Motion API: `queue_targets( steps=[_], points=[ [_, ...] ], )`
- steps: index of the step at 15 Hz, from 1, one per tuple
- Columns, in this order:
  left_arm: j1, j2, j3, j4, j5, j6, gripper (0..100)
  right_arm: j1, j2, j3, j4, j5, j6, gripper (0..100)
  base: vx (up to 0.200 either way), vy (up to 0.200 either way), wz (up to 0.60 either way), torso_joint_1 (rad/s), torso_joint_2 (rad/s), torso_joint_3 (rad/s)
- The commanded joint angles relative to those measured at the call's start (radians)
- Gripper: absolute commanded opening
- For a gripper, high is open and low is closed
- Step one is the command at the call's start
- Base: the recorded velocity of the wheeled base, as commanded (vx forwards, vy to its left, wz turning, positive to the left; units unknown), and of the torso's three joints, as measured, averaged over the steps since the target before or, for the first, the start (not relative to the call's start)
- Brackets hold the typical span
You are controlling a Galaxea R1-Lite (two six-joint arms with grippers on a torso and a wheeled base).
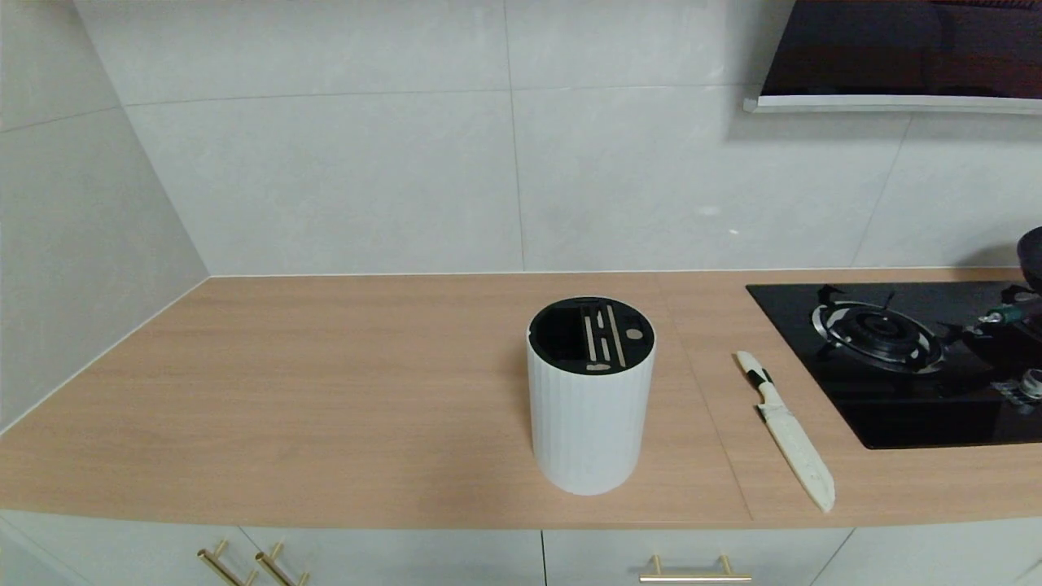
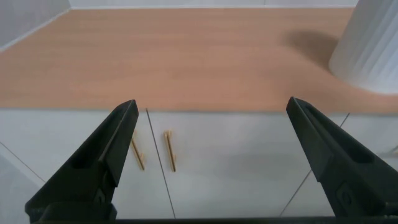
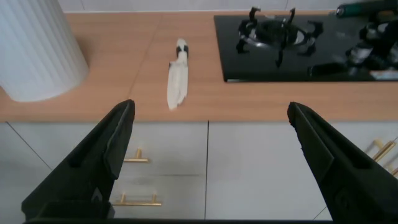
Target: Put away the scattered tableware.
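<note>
Wooden counter [image 1: 326, 391] carries the white slotted holder [image 1: 590, 399] near its front edge and, further right beside the hob [image 1: 895, 411], the pale knife [image 1: 785, 427] lying flat; left gripper [image 2: 210, 107] and right gripper [image 3: 210, 107] hang wide-jawed off that edge, so the right likely must first grasp the knife's handle.

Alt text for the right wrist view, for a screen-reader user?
A white knife lies flat on the wooden counter, between a white ribbed holder and a black gas hob. The open, empty right gripper hangs short of the counter's edge, facing white cabinet doors.
</note>
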Motion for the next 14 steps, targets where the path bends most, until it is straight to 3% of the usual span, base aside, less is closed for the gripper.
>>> queue_targets(
  steps=[1,9,14],
  points=[
    [0.000,0.000,0.000,0.000,0.000,0.000,100,0.000,0.001,0.000,0.001,0.000,0.000,100,0.000,0.000,0.00,0.276,-0.60,-0.325],
    [0.000,0.000,0.000,0.000,0.000,0.000,100,0.000,0.001,0.000,-0.001,-0.001,0.000,100,0.000,0.000,0.00,0.201,-0.41,-0.218],
    [0.000,0.000,0.000,0.000,0.000,0.000,100,0.000,0.001,0.000,0.001,-0.001,-0.002,100,0.000,0.000,0.00,0.026,-0.05,-0.026]
  ],
)
